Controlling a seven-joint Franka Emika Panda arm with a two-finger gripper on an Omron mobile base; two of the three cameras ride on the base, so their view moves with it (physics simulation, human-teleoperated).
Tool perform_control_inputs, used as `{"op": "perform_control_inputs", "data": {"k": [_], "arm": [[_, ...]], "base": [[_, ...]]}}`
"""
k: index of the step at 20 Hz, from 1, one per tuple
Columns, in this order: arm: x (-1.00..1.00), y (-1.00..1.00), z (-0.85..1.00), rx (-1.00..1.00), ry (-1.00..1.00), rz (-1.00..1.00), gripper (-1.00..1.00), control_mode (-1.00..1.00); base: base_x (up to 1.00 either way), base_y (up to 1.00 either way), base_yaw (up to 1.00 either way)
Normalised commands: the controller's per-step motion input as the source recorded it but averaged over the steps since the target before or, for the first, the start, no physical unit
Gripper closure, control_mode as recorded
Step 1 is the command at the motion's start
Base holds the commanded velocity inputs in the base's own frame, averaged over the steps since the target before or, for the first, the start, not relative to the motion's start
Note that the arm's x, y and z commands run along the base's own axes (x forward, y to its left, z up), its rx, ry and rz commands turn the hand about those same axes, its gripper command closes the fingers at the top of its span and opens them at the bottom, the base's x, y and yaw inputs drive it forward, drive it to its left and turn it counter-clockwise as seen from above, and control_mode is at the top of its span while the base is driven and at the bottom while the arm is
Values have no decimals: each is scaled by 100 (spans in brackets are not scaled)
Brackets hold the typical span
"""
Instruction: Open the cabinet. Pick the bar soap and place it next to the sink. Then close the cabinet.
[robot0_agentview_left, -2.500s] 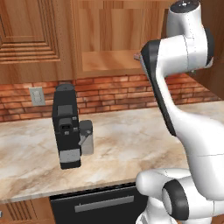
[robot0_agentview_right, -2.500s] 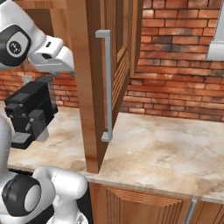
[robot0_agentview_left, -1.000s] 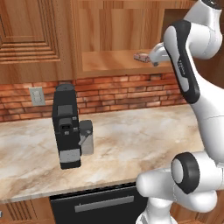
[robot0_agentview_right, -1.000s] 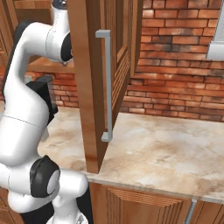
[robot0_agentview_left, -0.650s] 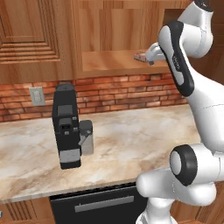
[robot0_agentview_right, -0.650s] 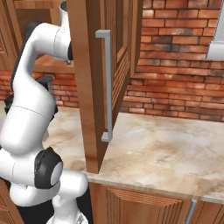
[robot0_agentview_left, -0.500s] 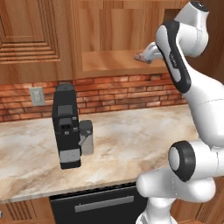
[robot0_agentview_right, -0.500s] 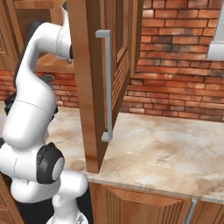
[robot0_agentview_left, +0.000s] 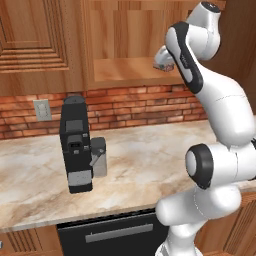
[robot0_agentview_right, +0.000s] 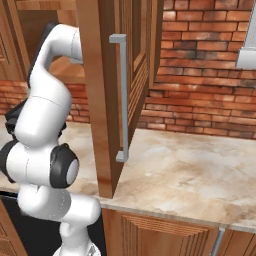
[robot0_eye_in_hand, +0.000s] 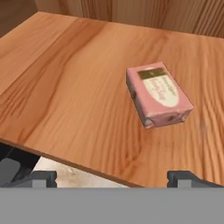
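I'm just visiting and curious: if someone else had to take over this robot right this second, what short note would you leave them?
Gripper: open, holding nothing, up at the shelf's front edge with the bar soap ahead of it.
Bar soap: lying flat on the wooden shelf inside the cabinet, untouched.
Cabinet door: swung open.
Done: cabinet opened.
Left: grasp the soap, set it next to the sink, close the cabinet.

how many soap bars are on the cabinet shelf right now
1. The bar soap lies flat on the wooden shelf of the open cabinet, ahead of the open gripper. Shelf parts outside the hand view could hide more.
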Motion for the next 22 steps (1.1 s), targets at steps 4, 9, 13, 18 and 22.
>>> {"op": "perform_control_inputs", "data": {"k": [4,9,13,18,22], "arm": [[36,0,0,-4,0,0,-100,-100],[38,0,0,-6,0,0,-100,-100],[53,0,-4,-1,0,0,-100,-100],[41,0,-9,0,0,0,-100,-100],[30,0,-7,0,0,0,-100,-100]], "base": [[0,0,0],[0,0,0],[0,0,0],[0,0,0],[0,0,0]]}}
